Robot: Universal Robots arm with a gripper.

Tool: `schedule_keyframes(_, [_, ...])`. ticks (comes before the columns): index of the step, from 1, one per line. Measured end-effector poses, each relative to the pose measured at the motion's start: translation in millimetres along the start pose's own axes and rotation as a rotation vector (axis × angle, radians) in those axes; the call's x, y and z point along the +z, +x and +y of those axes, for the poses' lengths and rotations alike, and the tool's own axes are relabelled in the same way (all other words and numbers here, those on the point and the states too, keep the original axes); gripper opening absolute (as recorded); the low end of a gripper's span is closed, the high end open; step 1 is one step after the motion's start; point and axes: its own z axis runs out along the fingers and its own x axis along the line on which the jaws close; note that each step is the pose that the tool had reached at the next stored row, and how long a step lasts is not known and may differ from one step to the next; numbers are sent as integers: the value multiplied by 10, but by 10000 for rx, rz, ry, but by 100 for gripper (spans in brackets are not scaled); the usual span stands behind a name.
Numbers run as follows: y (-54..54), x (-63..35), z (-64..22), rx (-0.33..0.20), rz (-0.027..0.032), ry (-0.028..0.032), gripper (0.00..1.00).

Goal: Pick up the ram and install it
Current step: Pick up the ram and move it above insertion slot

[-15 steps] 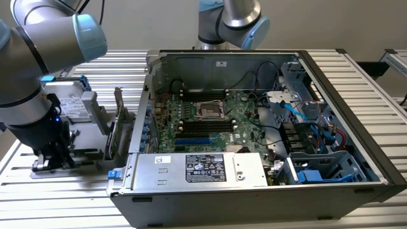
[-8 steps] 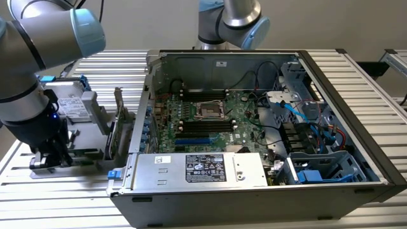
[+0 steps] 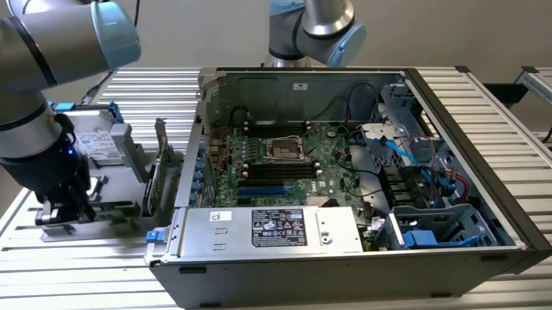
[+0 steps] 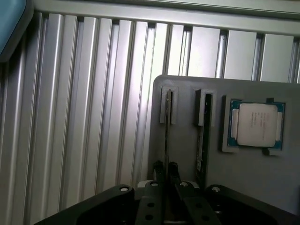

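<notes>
Holding anything, that gripper (image 4: 166, 174)?

Yes. Its fingers (image 4: 160, 169) stand narrow, one on each side of the ram (image 4: 167, 126), closed onto the stick near its middle.

And where does the ram sit?

On edge, upright, in a slot of a grey holder (image 4: 187, 86). Its far end rests between the slot's two small guides, so it is not yet lifted out. From the wrist it shows edge-on, as a thin line.

What lies just beside it?

A second stick (image 4: 203, 140) stands in the neighbouring slot, parallel to the first and apart from it. Past that one a processor (image 4: 256, 124) lies flat in its own recess of the same holder.

What bears the holder?

A table (image 4: 93, 117) of ribbed aluminium profiles.

And farther off?

In the exterior view the arm (image 3: 35, 97) reaches straight down at the exterior view's left, with the gripper low over the holder. An upright expansion card (image 3: 158, 168) stands between that spot and an open computer case (image 3: 345, 271), which lies on its side on the same table. Inside it the motherboard (image 3: 337, 155) faces up, with long black slots (image 3: 280, 169) near the processor socket (image 3: 283, 148), and a power supply (image 3: 267, 229) runs along the near wall. A second arm (image 3: 315, 26) rises behind the case.
</notes>
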Motion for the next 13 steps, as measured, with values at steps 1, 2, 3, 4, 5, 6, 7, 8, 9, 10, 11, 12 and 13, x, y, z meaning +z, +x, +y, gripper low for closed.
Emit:
schedule_keyframes(1, [1,-21,1,2,-1,-1,14])
schedule_keyframes(2, [1,-44,2,3,-1,-2,14])
schedule_keyframes(3, [2,-68,3,5,-1,-4,14])
schedule_keyframes(4, [3,-94,5,5,-2,-8,14])
schedule_keyframes(5, [4,-121,6,5,-2,-14,14])
schedule_keyframes(6, [5,-152,6,5,-3,-26,14])
schedule_keyframes(7, [6,-181,7,3,-5,-40,14])
schedule_keyframes(8, [7,-213,7,3,-7,-59,14])
schedule_keyframes(9, [9,-249,6,2,-8,-82,14])
schedule_keyframes(10, [10,-288,3,1,-9,-109,14])
schedule_keyframes(11, [11,-321,-1,1,-12,-133,14])
schedule_keyframes(12, [13,-349,-8,0,-14,-153,14])
schedule_keyframes(13, [15,-379,-18,-1,-17,-177,14])
